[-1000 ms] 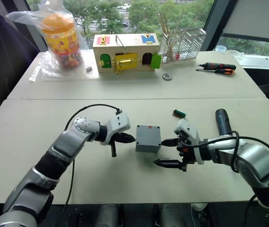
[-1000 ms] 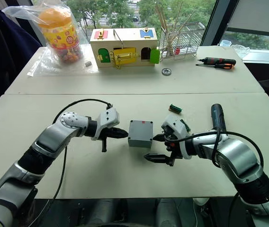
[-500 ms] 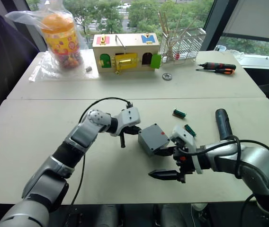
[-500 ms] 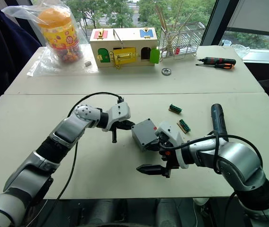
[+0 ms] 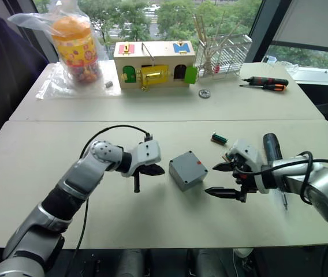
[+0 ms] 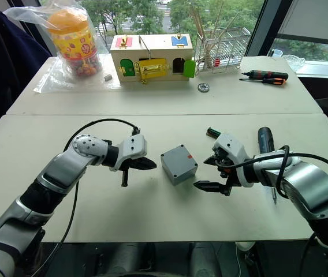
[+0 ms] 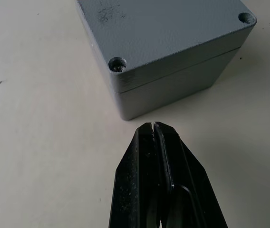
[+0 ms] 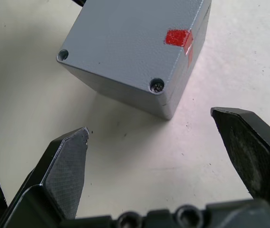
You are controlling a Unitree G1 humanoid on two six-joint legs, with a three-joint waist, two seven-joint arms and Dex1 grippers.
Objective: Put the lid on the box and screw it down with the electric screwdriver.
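The grey box rests flat at the table's middle, turned corner-on. The lid sits on top of it, with a seam running below its rim and screw holes at its corners. A red mark crosses the top edge. My left gripper is shut and empty, its tips a short gap from the box's left side. My right gripper stands open just right of the box, touching nothing. The black electric screwdriver lies on the table behind my right forearm.
At the back stand a wooden box with coloured doors, a bagged candy jar and a wire rack. Two hand screwdrivers lie far right. A small green part and a metal washer lie beyond the box.
The box already lay flat between my grippers; now it lies rotated from its first pose. My right gripper has drawn back to the right and my left gripper back to the left.
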